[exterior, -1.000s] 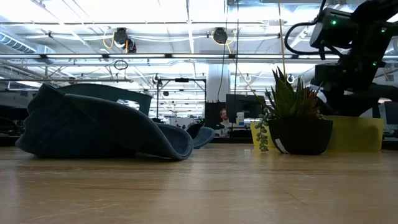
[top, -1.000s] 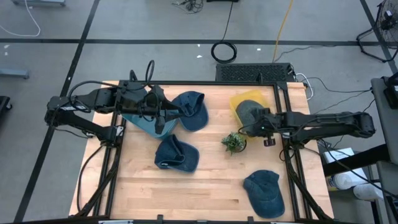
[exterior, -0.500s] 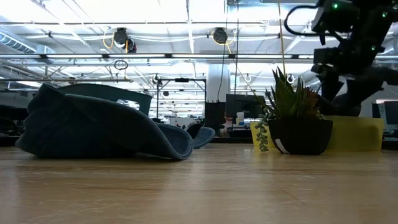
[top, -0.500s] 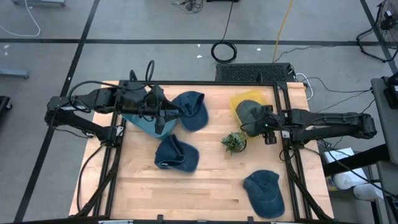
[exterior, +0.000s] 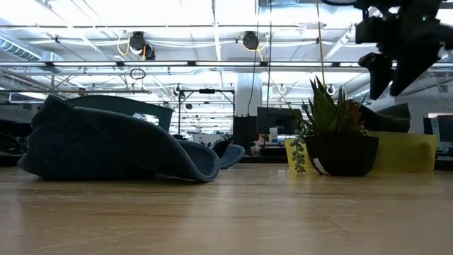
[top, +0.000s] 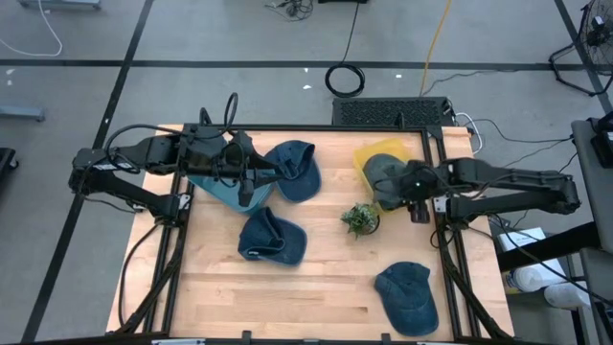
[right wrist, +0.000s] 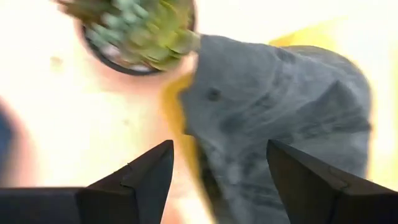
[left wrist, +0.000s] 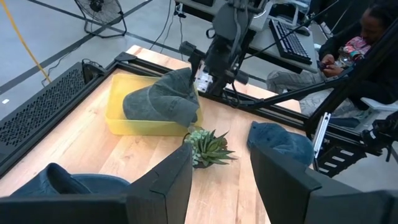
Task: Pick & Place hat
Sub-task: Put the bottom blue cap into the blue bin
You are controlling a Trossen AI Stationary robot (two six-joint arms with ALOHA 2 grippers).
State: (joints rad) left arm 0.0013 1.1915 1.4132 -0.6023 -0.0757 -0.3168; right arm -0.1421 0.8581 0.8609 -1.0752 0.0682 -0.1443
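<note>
A grey hat (top: 385,174) lies in the yellow bin (top: 369,153) at the far right, its brim end draped over the bin's rim toward the plant (right wrist: 205,106). My right gripper (top: 414,192) hangs open and empty just above it; the right wrist view (right wrist: 217,149) shows the gap between the fingers over the hat. Three blue hats lie on the table: one at the far middle (top: 292,171), one in the middle (top: 271,238), one at the near right (top: 407,295). My left gripper (top: 257,177) waits open (left wrist: 221,180) over a teal bin (top: 213,189) at the far left.
A small potted plant (top: 361,219) stands just left of the yellow bin, close under my right arm's reach. Black frame rails run along the table's left and right edges. The near left of the wooden table (top: 211,287) is bare. A person sits beyond the table in the left wrist view (left wrist: 367,31).
My right gripper has risen from the yellow bin and gone a little toward the table's right edge. The grey hat stays in the bin, draped over its rim.
</note>
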